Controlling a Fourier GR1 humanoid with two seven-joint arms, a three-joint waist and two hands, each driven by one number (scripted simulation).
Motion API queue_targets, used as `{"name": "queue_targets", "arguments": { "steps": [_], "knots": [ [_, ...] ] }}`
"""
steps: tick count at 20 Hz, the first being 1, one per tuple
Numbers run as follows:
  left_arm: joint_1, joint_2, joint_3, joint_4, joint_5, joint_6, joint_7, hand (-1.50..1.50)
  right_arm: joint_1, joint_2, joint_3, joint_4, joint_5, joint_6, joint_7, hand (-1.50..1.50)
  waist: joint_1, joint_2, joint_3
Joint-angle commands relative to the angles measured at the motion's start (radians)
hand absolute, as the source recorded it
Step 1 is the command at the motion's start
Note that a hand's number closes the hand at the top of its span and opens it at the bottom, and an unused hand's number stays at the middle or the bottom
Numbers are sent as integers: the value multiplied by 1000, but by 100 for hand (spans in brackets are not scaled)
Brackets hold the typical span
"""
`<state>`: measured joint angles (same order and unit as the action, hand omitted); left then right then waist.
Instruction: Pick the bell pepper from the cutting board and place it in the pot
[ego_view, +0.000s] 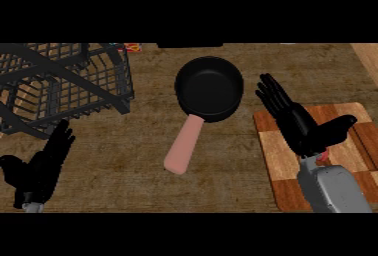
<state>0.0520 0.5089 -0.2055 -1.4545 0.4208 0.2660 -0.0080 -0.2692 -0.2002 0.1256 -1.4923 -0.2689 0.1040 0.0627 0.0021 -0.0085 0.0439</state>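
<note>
**My right hand over the cutting board, pan beside it**

Head view: I look down on a brown bench (221, 190). My right hand (299, 125) reaches in from the lower right, grey forearm below it, and lies over the left part of the checkered wooden cutting board (354, 150). Its fingers are stretched straight, pointing up and to the left past the board's upper left corner, and the thumb sticks out to the right; it is open and grips nothing. I cannot make out the bell pepper: only a tiny reddish speck shows at my right wrist, too small to tell what it is.

Just left of that hand sits the black pan (210, 87), round and dark inside, with nothing in it. Its pink handle (184, 145) runs down and slightly left from the pan's lower rim, lying on the bench.

At the upper left stands a dark wire dish rack (66, 80), well apart from the pan.

My left hand (40, 167) shows at the lower left edge, below the rack, fingers straight and up, open and resting.
</note>
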Motion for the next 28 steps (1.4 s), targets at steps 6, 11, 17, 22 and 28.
{"name": "queue_targets", "arguments": {
  "steps": [6, 11, 17, 22, 28],
  "knots": [
    [-94, -9, -130, -6, -68, -88, 44, 0, 121, -213, 28, 54, 385, -162, -5, 150, -59, 13, -48],
    [-48, -57, -163, 1, -53, -79, 60, 0, 119, -185, -106, -78, 598, -576, -291, -150, -110, -3, -41],
    [-160, -92, -175, 91, -65, -150, 85, 0, 352, -55, -1, -308, 724, -742, -376, -150, -34, 5, -45],
    [-107, -96, -178, 42, -80, -150, 72, 0, 450, -122, 25, -441, 901, -598, 70, -150, -16, 4, -47],
    [-167, -92, -147, 67, -93, -184, 94, 0, 314, -117, -8, -491, 882, -389, 398, -150, -2, 9, -45]
  ]
}}
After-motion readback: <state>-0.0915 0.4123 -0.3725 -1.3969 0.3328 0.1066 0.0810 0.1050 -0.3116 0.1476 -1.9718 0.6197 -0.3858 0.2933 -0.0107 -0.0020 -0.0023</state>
